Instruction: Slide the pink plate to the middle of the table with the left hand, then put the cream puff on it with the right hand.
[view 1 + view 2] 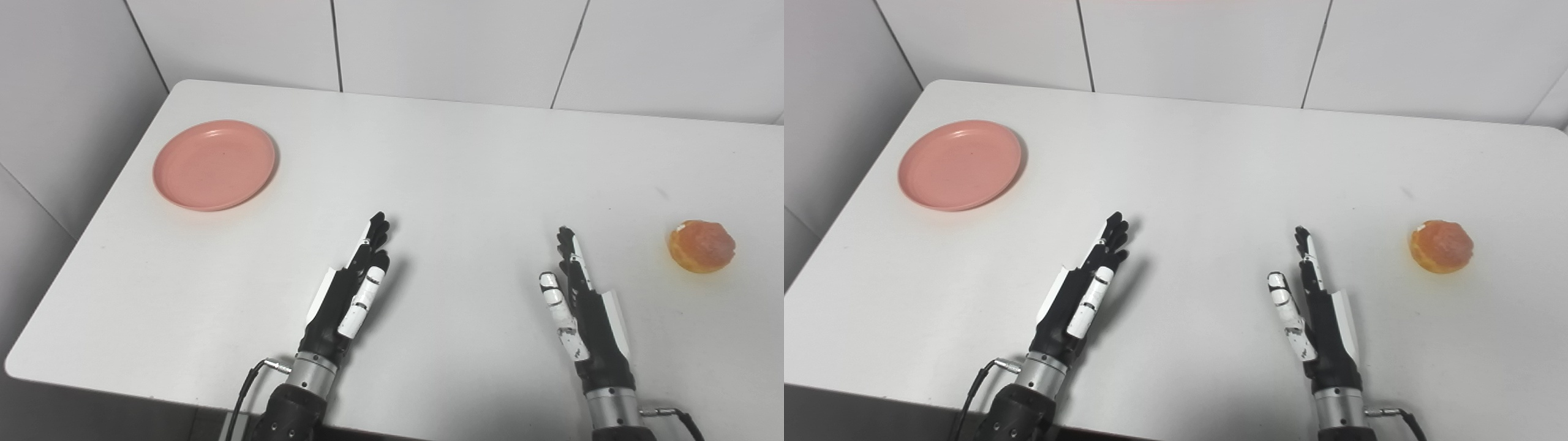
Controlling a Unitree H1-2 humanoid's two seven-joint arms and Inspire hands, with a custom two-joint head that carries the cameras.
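Note:
A round pink plate [214, 164] lies flat near the far left corner of the white table [429, 159], with nothing on it. A golden-brown cream puff [702, 245] sits on the table at the right side. My left hand [351, 290] hovers over the near middle of the table, fingers stretched forward and holding nothing, well short of the plate. My right hand [577, 303] is beside it to the right, fingers straight and empty, with the cream puff some way off to its right.
White tiled walls [453, 43] rise behind the table's far edge. The table's left edge runs close past the plate, and its near edge lies just under both wrists. A cable [245, 386] trails from the left wrist.

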